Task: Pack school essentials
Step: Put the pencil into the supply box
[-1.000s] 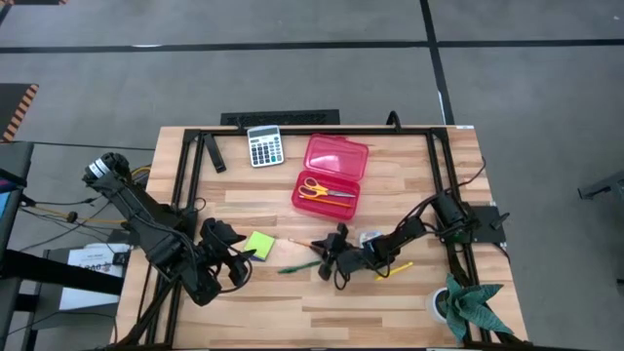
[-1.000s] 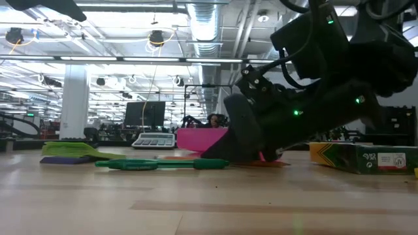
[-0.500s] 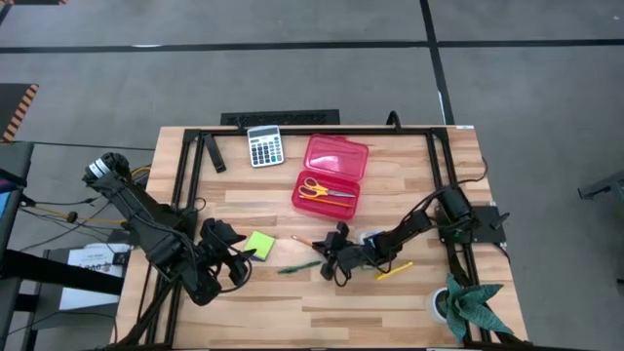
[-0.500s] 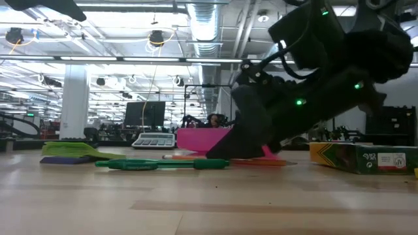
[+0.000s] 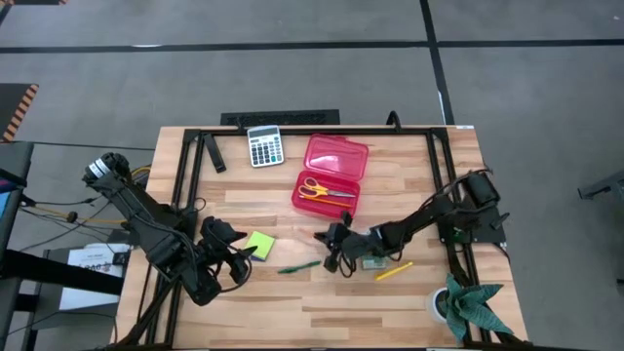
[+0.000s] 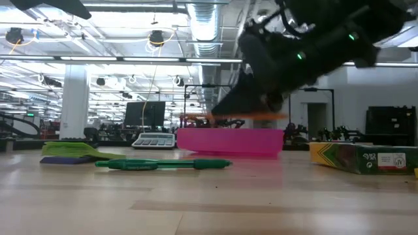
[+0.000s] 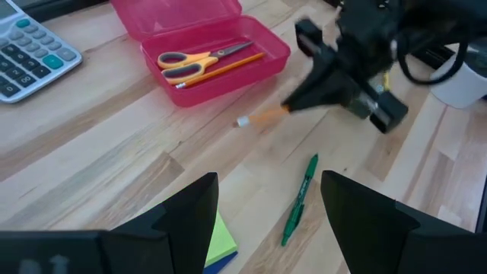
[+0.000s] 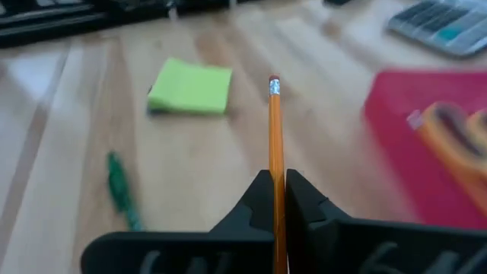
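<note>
Orange pencil (image 8: pixel 275 152) clamped in the right claw (image 8: pixel 275 199), lifted above the bench (image 5: pixel 409 185); green pen (image 5: pixel 298 265) lies below it. Left claw (image 7: pixel 266 205), fingers apart, hovers beside the sticky-note pad (image 5: pixel 258 244).

A large open-plan lab or industrial workspace is shown. Exposed ducts (image 6: pixel 202 26) and long rows of strip lights (image 6: pixel 117 60) are seen under a high ceiling, with a white column (image 6: pixel 74 98) and a monitor (image 6: pixel 145 114) on distant benches. A wooden table (image 5: pixel 263 302) framed in black rails is set on grey floor (image 5: pixel 292 68) marked with dark tape lines.
</note>
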Available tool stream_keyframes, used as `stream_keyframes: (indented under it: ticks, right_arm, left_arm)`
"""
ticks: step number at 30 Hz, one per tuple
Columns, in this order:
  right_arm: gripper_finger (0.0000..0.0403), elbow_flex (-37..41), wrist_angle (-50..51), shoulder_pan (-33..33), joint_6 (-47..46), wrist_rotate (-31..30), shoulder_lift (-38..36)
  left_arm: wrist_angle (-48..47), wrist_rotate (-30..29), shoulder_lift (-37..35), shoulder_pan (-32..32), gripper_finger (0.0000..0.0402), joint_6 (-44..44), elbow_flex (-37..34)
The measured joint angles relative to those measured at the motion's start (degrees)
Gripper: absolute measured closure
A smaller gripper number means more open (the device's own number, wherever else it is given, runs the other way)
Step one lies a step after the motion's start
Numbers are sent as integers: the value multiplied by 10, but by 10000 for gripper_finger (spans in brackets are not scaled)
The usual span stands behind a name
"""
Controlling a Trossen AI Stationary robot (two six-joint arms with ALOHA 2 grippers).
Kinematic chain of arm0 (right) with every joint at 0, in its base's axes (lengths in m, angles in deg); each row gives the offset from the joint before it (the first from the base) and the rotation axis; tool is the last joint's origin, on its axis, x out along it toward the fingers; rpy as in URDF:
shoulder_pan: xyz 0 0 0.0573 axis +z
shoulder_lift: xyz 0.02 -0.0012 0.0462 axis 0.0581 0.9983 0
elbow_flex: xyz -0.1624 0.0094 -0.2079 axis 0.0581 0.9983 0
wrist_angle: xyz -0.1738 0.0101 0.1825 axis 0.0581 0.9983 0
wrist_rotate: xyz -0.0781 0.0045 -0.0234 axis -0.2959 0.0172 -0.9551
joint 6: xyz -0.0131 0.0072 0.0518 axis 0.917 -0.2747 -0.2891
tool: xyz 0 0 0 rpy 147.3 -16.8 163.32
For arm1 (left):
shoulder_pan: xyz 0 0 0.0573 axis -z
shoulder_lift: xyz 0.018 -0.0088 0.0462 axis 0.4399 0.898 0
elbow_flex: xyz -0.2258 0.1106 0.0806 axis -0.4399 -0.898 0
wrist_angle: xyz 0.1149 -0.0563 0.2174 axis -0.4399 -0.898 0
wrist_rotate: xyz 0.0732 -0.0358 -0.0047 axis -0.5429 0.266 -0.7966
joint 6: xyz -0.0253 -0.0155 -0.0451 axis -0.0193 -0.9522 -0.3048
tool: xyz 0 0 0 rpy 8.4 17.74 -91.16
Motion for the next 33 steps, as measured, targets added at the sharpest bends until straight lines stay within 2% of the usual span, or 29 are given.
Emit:
stream_keyframes:
  ticks: [7,13,17,23,33]
  right_arm:
    - [392,-1,45,-82,106,49,-82]
    - [392,0,71,-172,160,127,-125]
    - [392,0,73,-216,160,176,-121]
    - [391,4,47,-241,160,233,-84]
    - [391,72,-36,-244,120,246,-54]
  left_arm:
    - [0,0,0,0,173,-4,0]
    - [1,0,0,0,173,-12,0]
    - [2,1,0,0,173,-16,0]
    - [1,0,0,0,173,-17,0]
    - [-1,0,0,0,173,-17,0]
